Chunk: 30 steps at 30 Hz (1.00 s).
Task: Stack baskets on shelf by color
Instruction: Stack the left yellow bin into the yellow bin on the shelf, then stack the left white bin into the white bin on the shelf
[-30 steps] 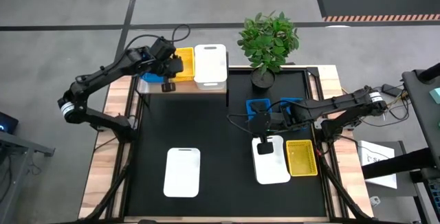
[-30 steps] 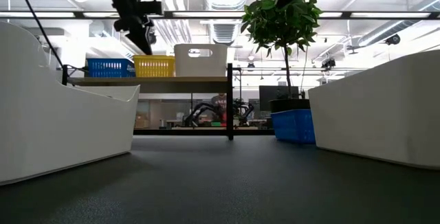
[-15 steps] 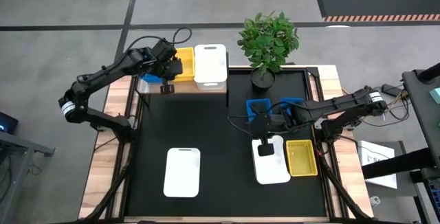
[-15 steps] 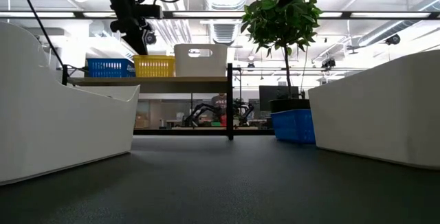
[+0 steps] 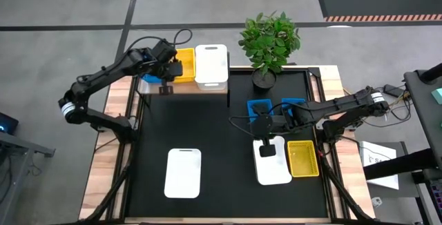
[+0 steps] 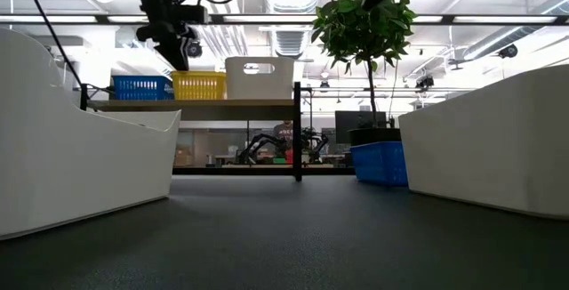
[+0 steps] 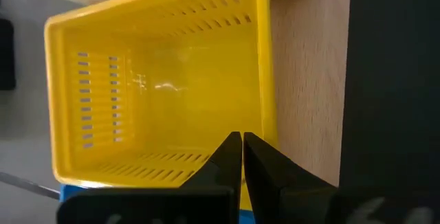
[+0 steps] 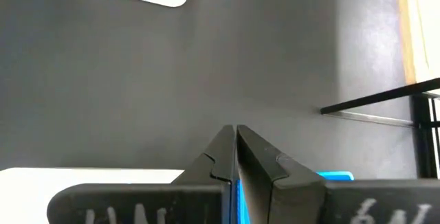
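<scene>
Shelf (image 5: 207,89) taken as landmark, at the table's far left corner; on it, one row: blue basket (image 6: 140,87) at the outer end, yellow basket (image 5: 184,64) in the middle, white basket (image 5: 211,65) at the inner end.

Left gripper (image 5: 168,66) hovers above the shelf, over the seam between blue and yellow; its fingers (image 7: 227,157) are pressed together with nothing between them (the wrist view looks straight down into the yellow basket, whose inside is bare).

Right gripper (image 5: 262,123) sits well away from the shelf on the right half of the table, fingers (image 8: 221,157) likewise pinched closed and holding nothing; it lies between two blue baskets (image 5: 260,106) and a second white basket (image 5: 273,160); a second yellow basket (image 5: 302,158) touches that white one's outer side.

A third white basket (image 5: 183,172) lies alone, well in front of the shelf, long axis running toward it; the left arm looks the nearer one for it, I judge.

Potted plant (image 5: 268,42) stands just beyond the shelf's inner end.

Stacking barely begun: one basket per colour on the shelf.
</scene>
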Available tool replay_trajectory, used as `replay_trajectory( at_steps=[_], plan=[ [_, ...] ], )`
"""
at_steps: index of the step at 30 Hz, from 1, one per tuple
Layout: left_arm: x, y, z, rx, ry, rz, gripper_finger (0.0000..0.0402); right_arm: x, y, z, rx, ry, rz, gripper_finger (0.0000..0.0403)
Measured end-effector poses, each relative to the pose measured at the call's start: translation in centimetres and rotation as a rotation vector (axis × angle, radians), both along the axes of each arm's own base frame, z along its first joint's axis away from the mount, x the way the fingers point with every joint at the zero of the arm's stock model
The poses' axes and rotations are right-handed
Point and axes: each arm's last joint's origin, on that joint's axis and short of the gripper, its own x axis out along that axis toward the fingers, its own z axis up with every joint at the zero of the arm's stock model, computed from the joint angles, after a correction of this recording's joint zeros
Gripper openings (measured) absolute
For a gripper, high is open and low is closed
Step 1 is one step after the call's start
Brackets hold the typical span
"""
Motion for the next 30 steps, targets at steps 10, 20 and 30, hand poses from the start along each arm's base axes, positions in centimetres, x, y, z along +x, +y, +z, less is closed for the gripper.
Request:
replay_trajectory(
  at_steps=[10,20,30],
  plan=[
    [-0.8,-0.6,1.0,0.027,-0.032,-0.003,0.0000,-0.2,0.4,-0.1,0.005,0.007,0.007,0.0009],
    [0.3,-2.4,1.9,-0.041,-0.178,0.102,0.0000,-0.2,0.9,0.0,-0.008,0.007,0.038,0.0009],
    [1.6,-9.5,3.2,-0.181,-0.335,0.013,0.0000,0.0,1.0,-1.1,-0.038,-0.007,0.086,0.0009]
  ],
)
